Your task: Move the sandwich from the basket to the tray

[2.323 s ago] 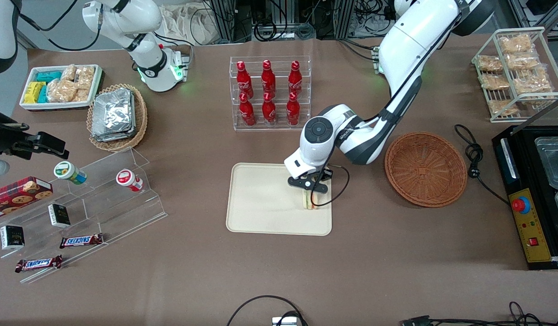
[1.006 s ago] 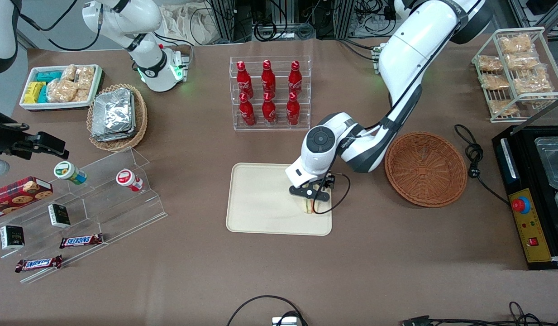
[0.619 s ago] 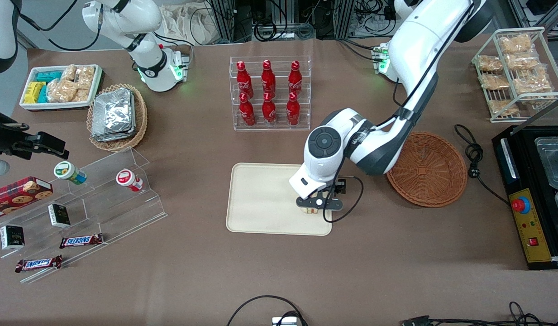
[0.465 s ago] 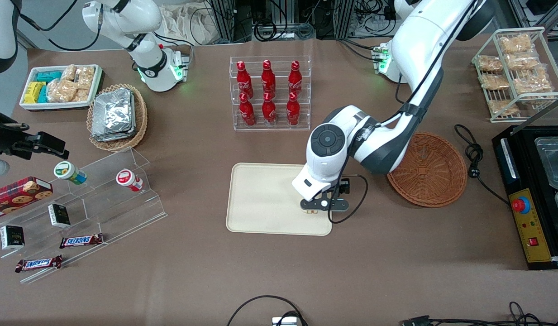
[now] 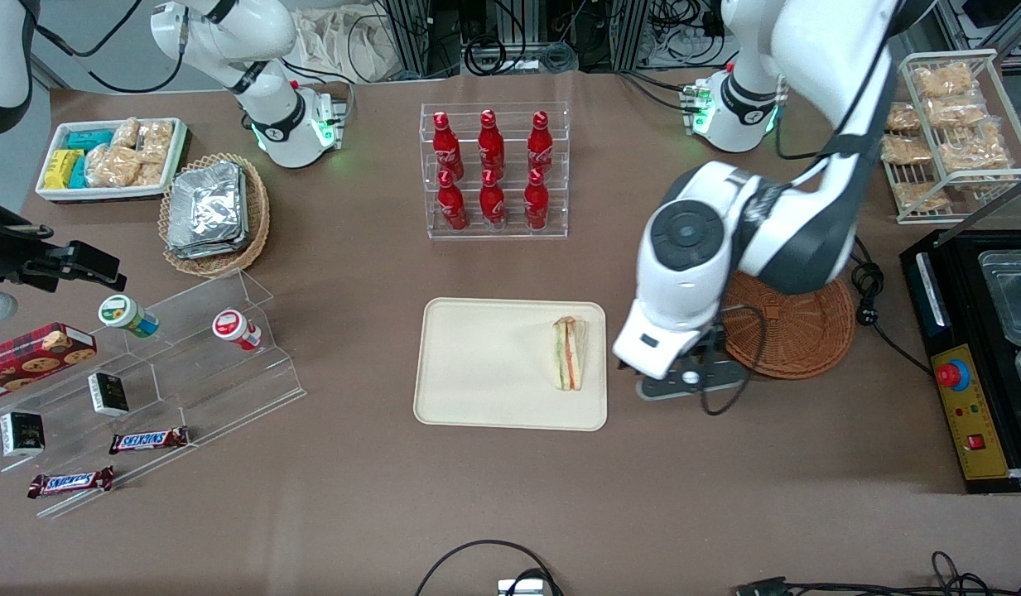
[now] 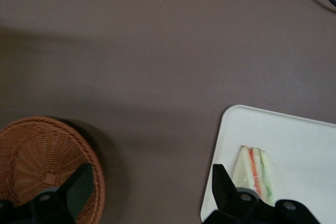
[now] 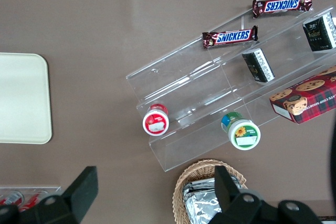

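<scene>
The brown tabletop (image 5: 510, 497) is seen carrying the task's things near its middle; the tray (image 5: 477, 372) lies flat there, and the basket (image 5: 796, 331) sits beside it toward the working arm's end, the two well apart and a strip of bare tabletop left between them; the basket is partly covered in the front view by the working arm, and nothing is seen in the part of it that shows. The end effector (image 6: 152, 195) is held above that strip, between tray and basket, over neither; its fingers (image 6: 79, 184) are seen spread wide with nothing between them, so it is judged to be open and empty. The sandwich (image 5: 570, 353) is found on the tray, close to the rim nearest the basket, with its orange, red and green filling showing; it is touched by nothing.

The placing step is judged to be done, the sandwich being out of the basket and set on the tray, and the step in hand is taken to be the withdrawal; little more is called for than that the arm be carried clear without the tray or the basket being brushed; no further grasp is thought to be needed.
</scene>
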